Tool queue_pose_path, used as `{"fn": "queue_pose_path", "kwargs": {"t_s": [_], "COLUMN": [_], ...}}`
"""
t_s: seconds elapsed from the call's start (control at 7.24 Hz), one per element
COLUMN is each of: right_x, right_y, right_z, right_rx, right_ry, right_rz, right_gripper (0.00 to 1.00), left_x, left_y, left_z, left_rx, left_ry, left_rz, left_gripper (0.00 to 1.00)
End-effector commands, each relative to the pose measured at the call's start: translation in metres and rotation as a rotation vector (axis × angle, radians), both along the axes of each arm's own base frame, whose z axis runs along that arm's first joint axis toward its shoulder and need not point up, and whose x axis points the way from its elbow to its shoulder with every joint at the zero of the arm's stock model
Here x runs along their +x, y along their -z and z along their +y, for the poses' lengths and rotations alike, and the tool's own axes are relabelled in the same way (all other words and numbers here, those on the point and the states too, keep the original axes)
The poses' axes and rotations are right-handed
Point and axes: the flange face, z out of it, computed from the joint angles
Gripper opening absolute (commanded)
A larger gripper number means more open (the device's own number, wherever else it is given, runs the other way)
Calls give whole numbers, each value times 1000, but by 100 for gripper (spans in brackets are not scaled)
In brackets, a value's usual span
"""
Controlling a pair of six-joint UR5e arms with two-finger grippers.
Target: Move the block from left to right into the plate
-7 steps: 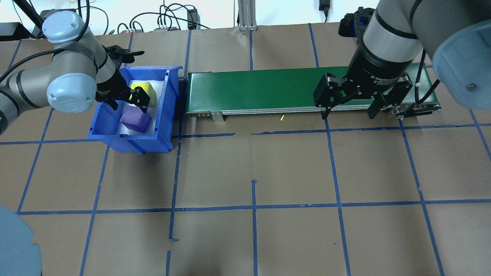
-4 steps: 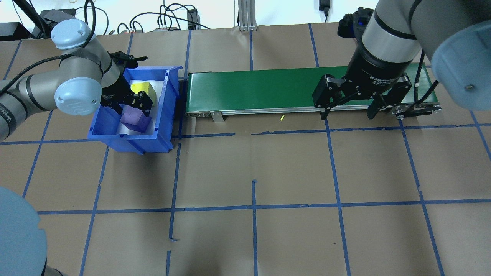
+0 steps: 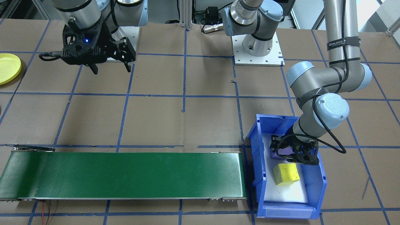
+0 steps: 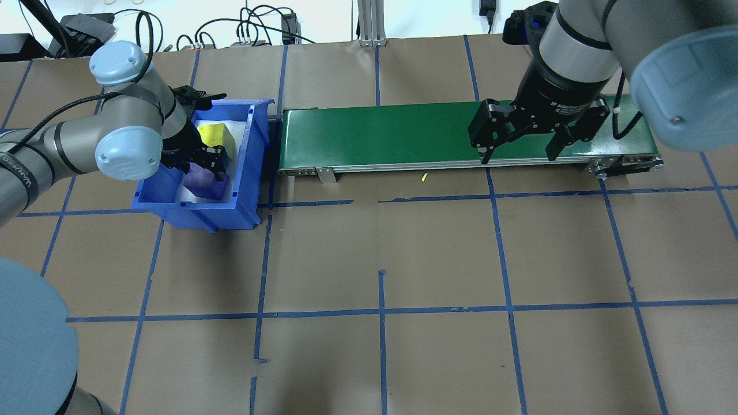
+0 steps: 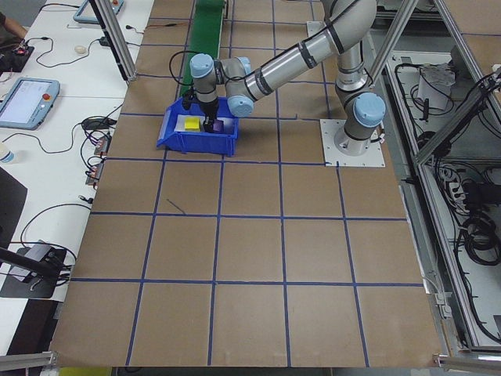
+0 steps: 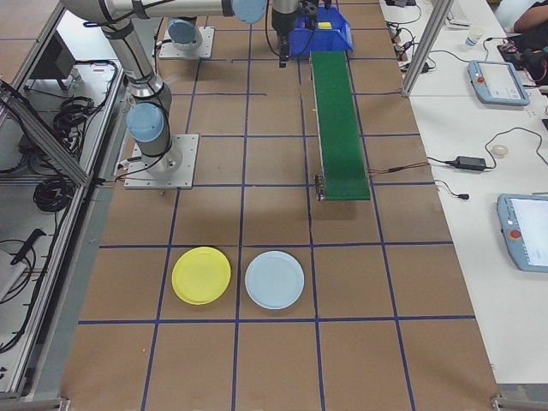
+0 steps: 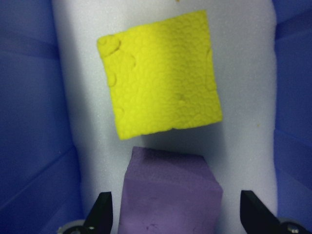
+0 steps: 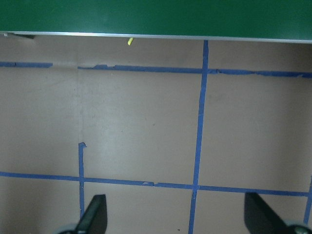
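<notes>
Your left gripper [image 4: 203, 163] has shifted from the yellow block [image 7: 163, 95] toward the purple block [image 7: 170, 192]. That block sits between open jaws, untouched; your right gripper [image 4: 520, 148] hangs open.

The left gripper [image 4: 203, 162] covers most of the purple block [image 4: 203, 180] from overhead, and the wrist view crops that block at its bottom edge. The yellow plate [image 3: 7, 68] is cut by the front view's left edge.

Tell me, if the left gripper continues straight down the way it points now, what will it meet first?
Most likely the purple block. The left gripper is open inside the blue bin, one finger on each side of that block. The yellow block lies beyond it, off the line.
</notes>
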Motion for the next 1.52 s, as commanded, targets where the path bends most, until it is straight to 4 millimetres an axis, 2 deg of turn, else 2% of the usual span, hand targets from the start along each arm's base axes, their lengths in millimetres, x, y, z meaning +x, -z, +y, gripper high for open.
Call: {"fn": "queue_pose_path", "kwargs": {"t_s": [0.0, 0.14, 0.28, 0.41, 0.69, 0.83, 0.97, 1.1, 1.24, 1.38], "right_x": [-5, -6, -7, -6, -12, -10, -15, -14, -11, -10], "right_y": [-16, -22, -30, -34, -47, -43, -40, -41, -43, -44], "right_z": [-10, -10, -1, 4, 18, 16, 14, 14, 14, 12], "right_rx": [-57, -64, -53, -55, -90, -82, -77, -80, -92, -111], "right_ry": [4, 2, -2, -38, -53, -54, -47, -42, -40, -37], "right_rz": [0, 10, 12, 31, 111, 98, 94, 94, 93, 90], "right_gripper": [100, 100, 100, 100, 100, 100, 99, 98, 98, 98], "left_x": [-1, -4, -7, -29, -93, -116, -137, -164, -207, -230], "left_y": [-26, -56, -88, -120, -151, -158, -155, -140, -122, -99], "left_z": [0, -4, -11, -18, -22, -22, -24, -29, -24, -25], "left_rx": [-3, 4, 16, -4, -68, -90, -120, -137, -136, -121], "left_ry": [-39, -51, -62, -107, -150, -163, -199, -178, -190, -180], "left_rz": [1, 1, 13, 24, 20, 23, 36, 38, 38, 34], "left_gripper": [29, 29, 29, 29, 29, 29, 29, 29, 29, 29]}}
